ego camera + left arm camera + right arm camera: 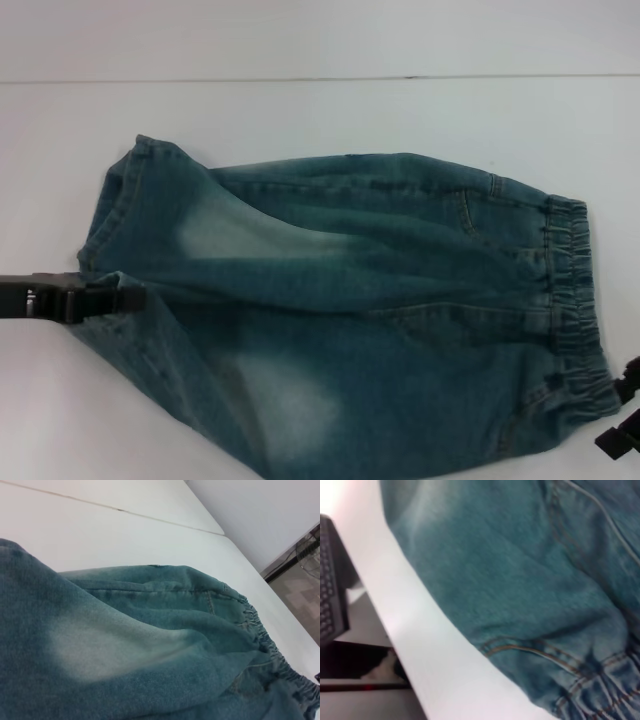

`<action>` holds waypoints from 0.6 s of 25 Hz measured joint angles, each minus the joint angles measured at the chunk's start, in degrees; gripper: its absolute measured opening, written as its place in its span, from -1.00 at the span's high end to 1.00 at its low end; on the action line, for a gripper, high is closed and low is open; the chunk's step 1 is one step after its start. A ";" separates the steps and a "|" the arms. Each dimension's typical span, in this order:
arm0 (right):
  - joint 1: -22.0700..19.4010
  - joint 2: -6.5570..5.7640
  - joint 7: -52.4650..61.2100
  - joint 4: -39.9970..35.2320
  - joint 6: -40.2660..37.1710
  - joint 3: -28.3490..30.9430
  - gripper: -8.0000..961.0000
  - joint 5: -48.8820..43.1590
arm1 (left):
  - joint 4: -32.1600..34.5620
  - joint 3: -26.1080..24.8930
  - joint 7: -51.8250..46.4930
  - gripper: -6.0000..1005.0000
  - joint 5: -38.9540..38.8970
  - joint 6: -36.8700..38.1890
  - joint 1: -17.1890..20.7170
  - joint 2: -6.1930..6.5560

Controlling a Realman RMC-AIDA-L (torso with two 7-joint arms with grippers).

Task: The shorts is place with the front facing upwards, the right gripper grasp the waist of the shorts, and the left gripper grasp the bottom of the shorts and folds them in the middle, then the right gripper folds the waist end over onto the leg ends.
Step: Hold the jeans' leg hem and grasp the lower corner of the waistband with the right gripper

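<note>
Shorts (350, 310) lie flat on the white bench (300, 110). Left end effector (125, 297) grips the leg hems; right end effector (622, 415) is at the waistband, grip unclear. Both should lift evenly.

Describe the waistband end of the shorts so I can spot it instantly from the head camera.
On the white table lie the denim shorts, spread sideways. Follow them toward the robot's right: the waist of the shorts is the puckered elastic band near the right gripper, unlike the flat leg hems by the left gripper.
</note>
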 joint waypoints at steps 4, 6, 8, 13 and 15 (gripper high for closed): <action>-0.33 -0.64 -1.06 -0.14 -1.88 0.77 -0.94 3.42 | 0.00 -0.09 0.00 0.90 -0.01 0.00 0.07 0.00; -0.46 -0.69 -1.31 -0.15 -1.74 0.76 -0.94 3.48 | 0.00 -0.12 0.00 0.90 -0.01 0.01 0.07 0.00; -0.53 -0.60 -1.77 -0.16 -1.48 0.59 -0.85 3.40 | 0.00 -0.16 0.00 0.90 -0.01 0.01 0.07 0.00; -0.40 -0.15 -2.30 0.03 -0.20 0.12 -0.59 3.04 | -0.01 -0.01 0.00 0.90 -0.01 -0.19 0.04 0.00; -0.33 -0.12 -2.22 0.37 0.54 -0.11 -0.41 2.97 | -0.06 0.13 0.00 0.90 -0.01 -0.40 0.03 0.00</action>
